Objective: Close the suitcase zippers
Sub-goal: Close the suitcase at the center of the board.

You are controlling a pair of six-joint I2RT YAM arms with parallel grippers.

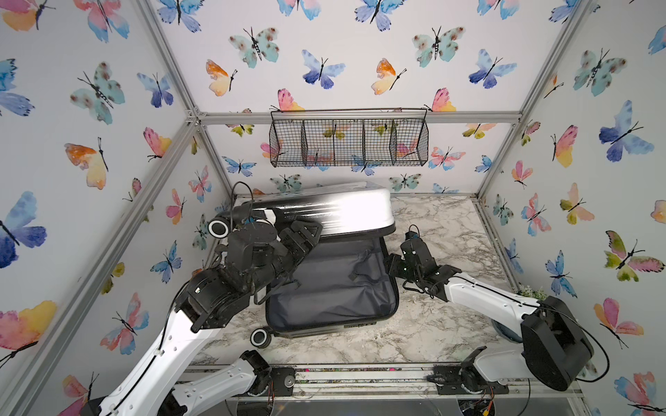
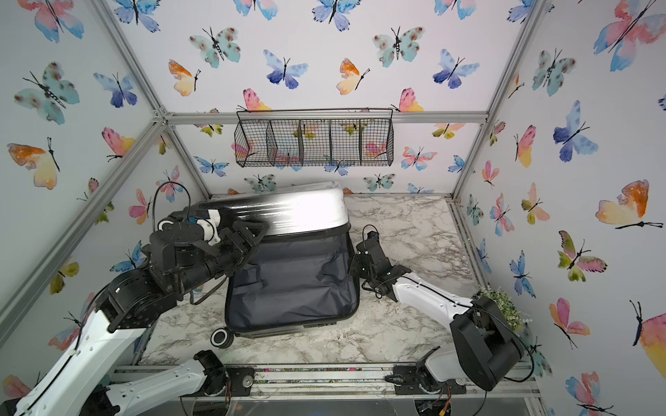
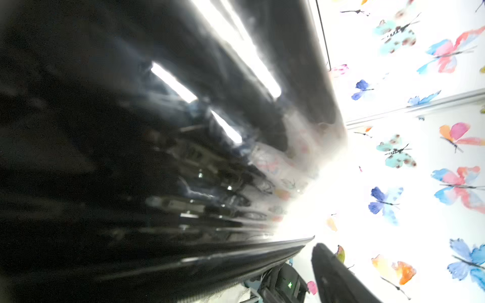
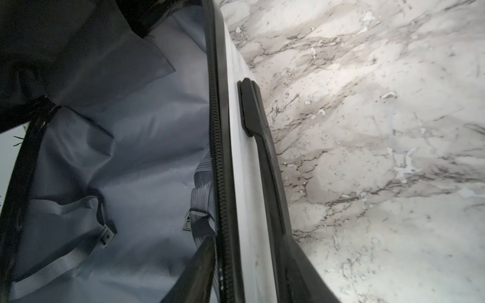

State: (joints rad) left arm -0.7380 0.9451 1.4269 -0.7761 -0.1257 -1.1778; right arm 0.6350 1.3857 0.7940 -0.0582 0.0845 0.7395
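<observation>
The suitcase (image 1: 335, 288) lay open on the marble table (image 1: 450, 234), grey lining up, its lid (image 1: 324, 210) tilted half-raised at the back. The left gripper (image 1: 306, 236) was at the lid's front edge, jaws spread, holding nothing. The right gripper (image 1: 392, 264) straddled the lower shell's rim by the zippers (image 4: 219, 157); I couldn't tell whether its 2 fingers pinched it.
</observation>
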